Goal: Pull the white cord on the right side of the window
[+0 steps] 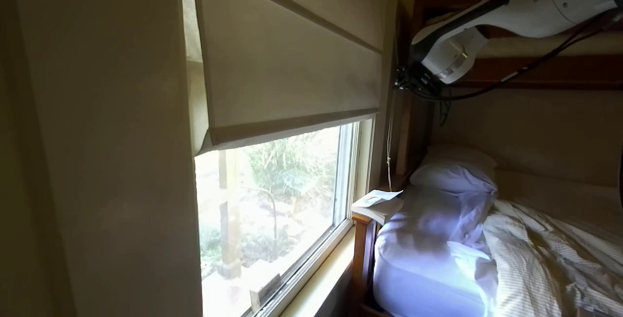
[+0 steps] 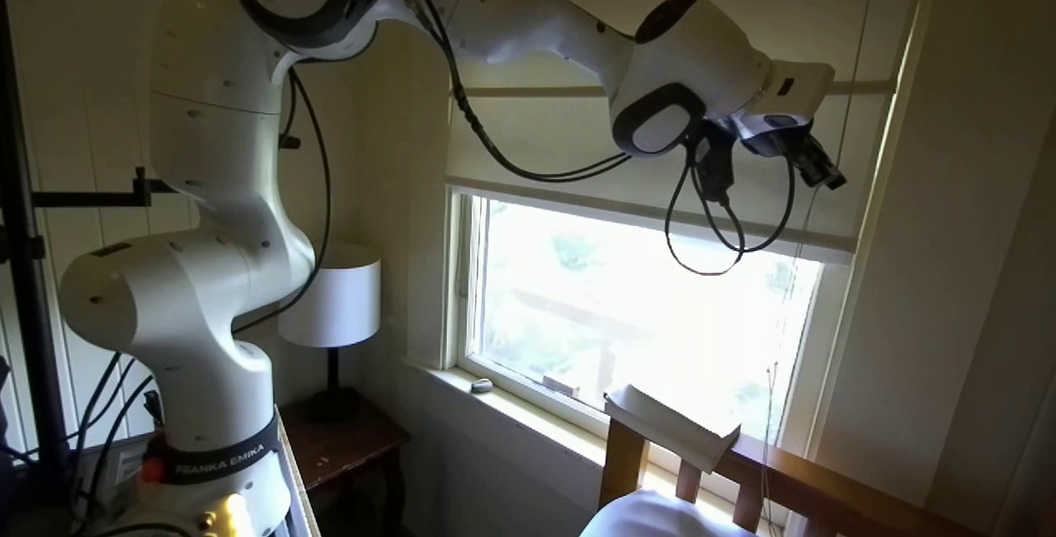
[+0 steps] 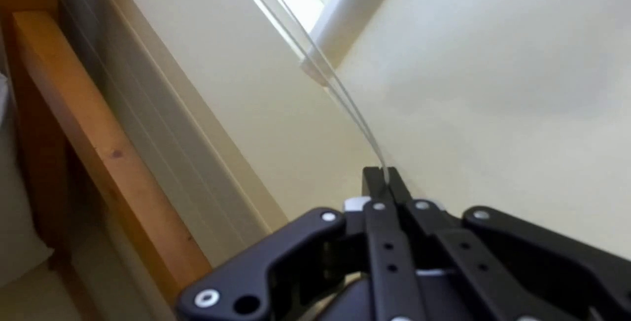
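The end effector [image 3: 386, 175] is pinched closed, the white cord [image 3: 366, 131] caught between its fingertips. In both exterior views the cord's thin strands hang below the end effector. In an exterior view the shade [image 2: 528, 137] stands behind it, the window [image 2: 577, 314] showing bare glass lower down.

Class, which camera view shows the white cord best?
The wrist view: there the white cord appears largest, its two strands running into the closed pincer. In both exterior views more of its length shows, hanging below the pincer, but only hair-thin; in an exterior view it looks faint against the bright window.
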{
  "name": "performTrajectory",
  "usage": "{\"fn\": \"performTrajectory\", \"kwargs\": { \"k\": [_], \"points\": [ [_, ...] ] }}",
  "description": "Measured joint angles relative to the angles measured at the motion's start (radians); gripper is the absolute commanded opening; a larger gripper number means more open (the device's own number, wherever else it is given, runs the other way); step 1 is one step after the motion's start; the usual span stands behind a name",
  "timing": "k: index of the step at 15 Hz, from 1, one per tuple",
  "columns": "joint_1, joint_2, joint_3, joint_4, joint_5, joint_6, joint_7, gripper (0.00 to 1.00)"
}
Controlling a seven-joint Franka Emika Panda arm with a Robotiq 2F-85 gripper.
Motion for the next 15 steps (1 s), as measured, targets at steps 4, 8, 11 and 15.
{"fn": "performTrajectory", "kwargs": {
  "k": [4,8,11,15],
  "points": [
    [-0.055,0.003,-0.017,-0.017,0.002,-0.021,-0.001,0.00],
    [-0.072,0.014,-0.021,-0.050,0.002,-0.025,-0.003,0.00],
    [-0.076,0.026,-0.020,-0.067,0.002,-0.032,-0.015,0.02],
    [-0.075,0.031,-0.018,-0.063,0.002,-0.024,-0.018,0.00]
  ]
}}
